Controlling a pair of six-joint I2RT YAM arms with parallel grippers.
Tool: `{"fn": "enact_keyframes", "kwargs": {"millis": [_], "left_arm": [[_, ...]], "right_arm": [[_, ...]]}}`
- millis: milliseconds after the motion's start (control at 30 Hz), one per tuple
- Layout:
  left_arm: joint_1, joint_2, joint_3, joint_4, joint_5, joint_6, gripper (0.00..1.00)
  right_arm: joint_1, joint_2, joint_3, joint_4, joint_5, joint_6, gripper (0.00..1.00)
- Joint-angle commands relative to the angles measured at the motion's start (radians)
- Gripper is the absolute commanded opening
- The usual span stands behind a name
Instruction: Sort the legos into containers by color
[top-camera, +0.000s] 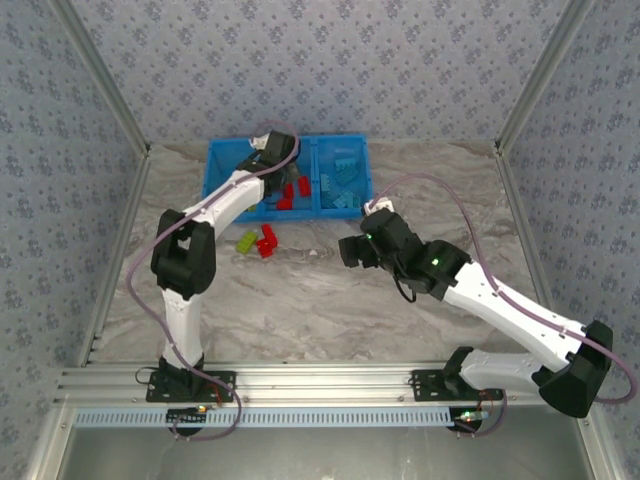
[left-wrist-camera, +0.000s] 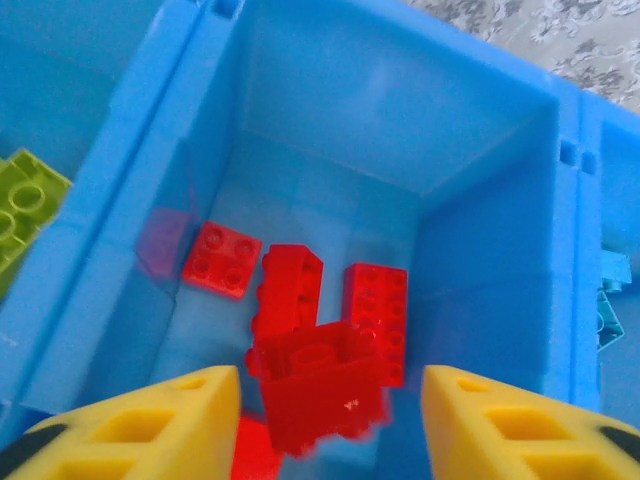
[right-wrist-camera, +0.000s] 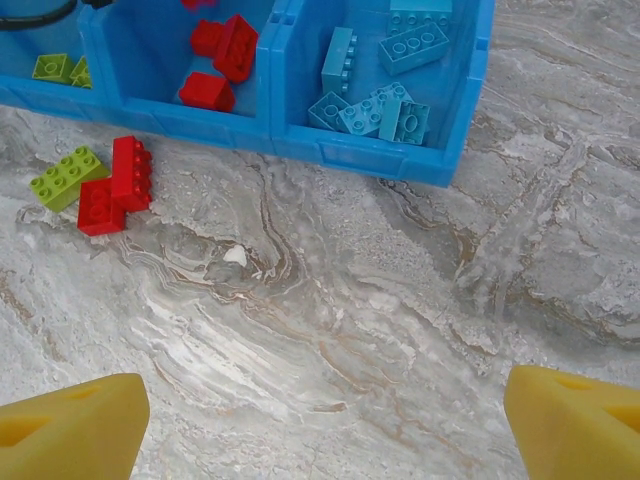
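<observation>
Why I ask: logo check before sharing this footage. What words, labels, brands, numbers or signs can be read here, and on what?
None: no readable text anywhere.
The blue bin, red bricks, light blue bricks and lime brick show no print; any lettering on their studs is too blurred to read.
The wallpaper carries only a pattern.

Glossy plastic bin tray (left-wrist-camera: 330, 100), shiny studded plastic legos (left-wrist-camera: 222, 260), smooth marble-look tabletop (right-wrist-camera: 350, 330), matt plastic jaws.
</observation>
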Motion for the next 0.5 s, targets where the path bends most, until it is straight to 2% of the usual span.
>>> {"fn": "enact_keyframes", "kwargs": {"millis": [0,133,233,333,467], "left_arm": [[-0.006,-0.035,0.088,-0.018,0.021,0.049,0.55],[-0.009,-0.126,0.045,-0.016,0.046,0.042,0.57],[-0.025,-0.265,-0.049,-0.014,0.052,0.046,0.56],[-0.068,-0.472,-0.192,-0.022,0.045,0.102,0.56],[-0.147,-0.763,-0.382,-0.065,0.012,0.248,0.56]], "right_arm": [[0.009,-0.019,-0.011,-0.030,0.027,0.027,0.94],[0.010,-0.011,-0.012,-0.018,0.026,0.030,0.94],[0.012,0.007,-0.006,-0.004,0.019,0.028,0.95],[0.027,0.050,0.004,0.009,0.021,0.020,0.95],[0.072,0.156,0.039,0.059,0.005,0.009,0.95]]}}
